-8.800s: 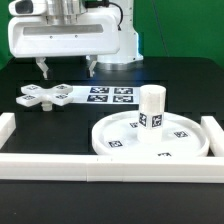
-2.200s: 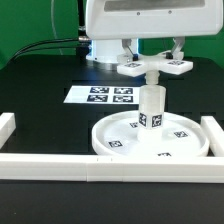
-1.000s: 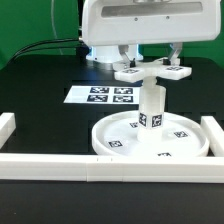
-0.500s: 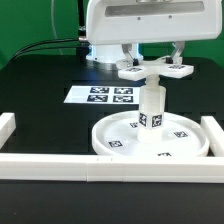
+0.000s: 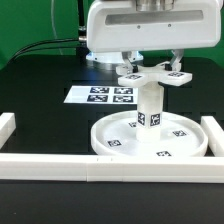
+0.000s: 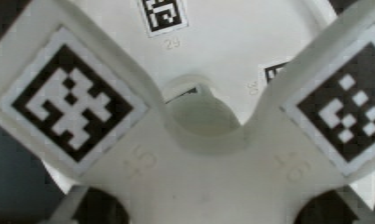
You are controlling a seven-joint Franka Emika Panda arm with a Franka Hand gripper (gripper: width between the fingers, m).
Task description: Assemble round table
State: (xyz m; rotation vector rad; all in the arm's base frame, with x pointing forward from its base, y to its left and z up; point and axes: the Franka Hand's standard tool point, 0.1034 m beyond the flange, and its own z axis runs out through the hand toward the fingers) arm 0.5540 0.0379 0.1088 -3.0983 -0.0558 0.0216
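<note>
The large rimmed round disc (image 5: 152,138) lies on the table at the exterior view's right, markers on its face. The short cylindrical leg (image 5: 149,106) stands upright at its middle. My gripper (image 5: 152,62) is shut on the cross-shaped foot piece (image 5: 153,77) and holds it level right on top of the leg; I cannot tell whether they touch. In the wrist view the foot piece (image 6: 193,110) fills the picture, with two markers and a notch between its arms. The fingertips show at the bottom left and right.
The marker board (image 5: 101,96) lies flat on the black table behind the disc. Straight white border rails run along the front (image 5: 100,166), the exterior view's left (image 5: 8,128) and right (image 5: 213,132). The robot's white body (image 5: 150,25) hangs above.
Since the earliest frame, the foot piece was picked up from the table at the left and carried over the leg. In the last second, it came down slightly toward the leg top.
</note>
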